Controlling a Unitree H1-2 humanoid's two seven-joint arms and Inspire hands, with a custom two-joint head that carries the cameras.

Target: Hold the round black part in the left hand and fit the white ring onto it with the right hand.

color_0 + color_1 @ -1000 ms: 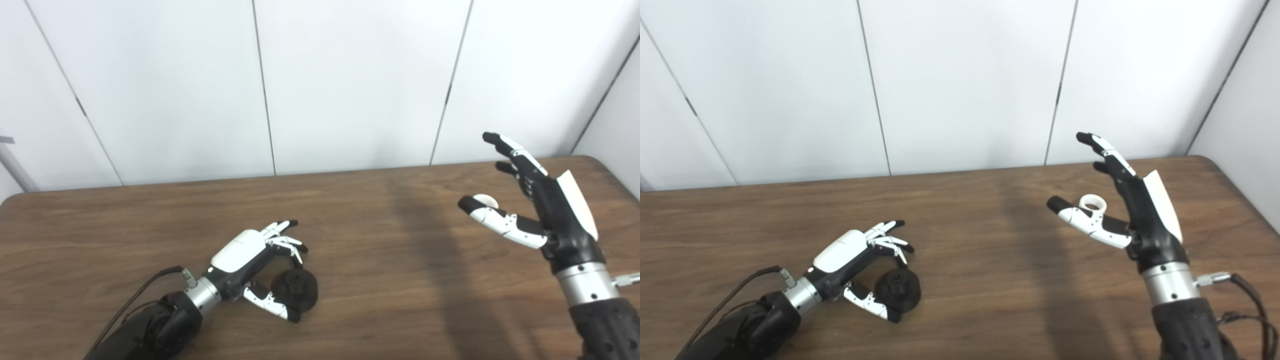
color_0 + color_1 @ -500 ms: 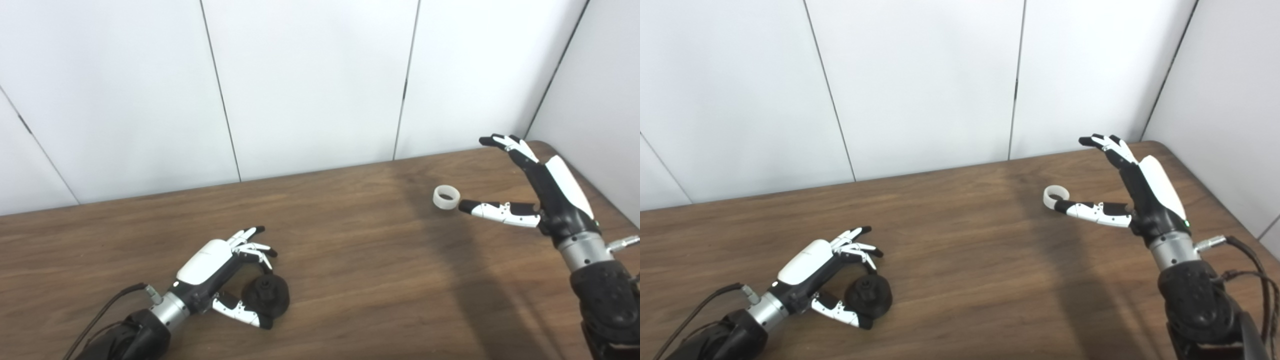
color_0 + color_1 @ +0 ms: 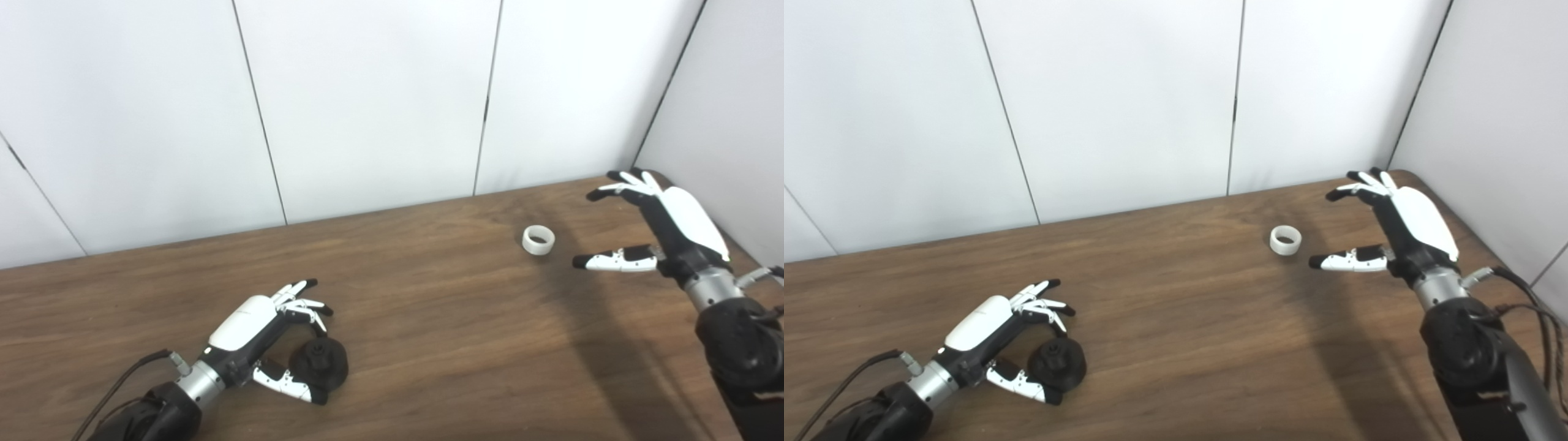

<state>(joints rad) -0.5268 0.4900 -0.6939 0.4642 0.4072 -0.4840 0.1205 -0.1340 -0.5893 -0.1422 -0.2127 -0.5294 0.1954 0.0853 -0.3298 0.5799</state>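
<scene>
The round black part [image 3: 320, 362] is seen standing on the wooden table [image 3: 429, 318] at about 7 o'clock in the scene. The left hand [image 3: 269, 334] is cupped around it: the thumb lies against its near side and the curled fingers [image 3: 306, 304] arch over its far side, but a firm grip cannot be told from either view, and the part is not lifted. The white ring [image 3: 1285, 240] is found lying flat on the table at about 2 o'clock, hole upward, touched by nothing. The right hand [image 3: 1387, 229] is held just beside it, at the ring's 3 o'clock, with fingers spread wide and the thumb pointed toward the ring, nothing being held. The two parts are set well apart
</scene>
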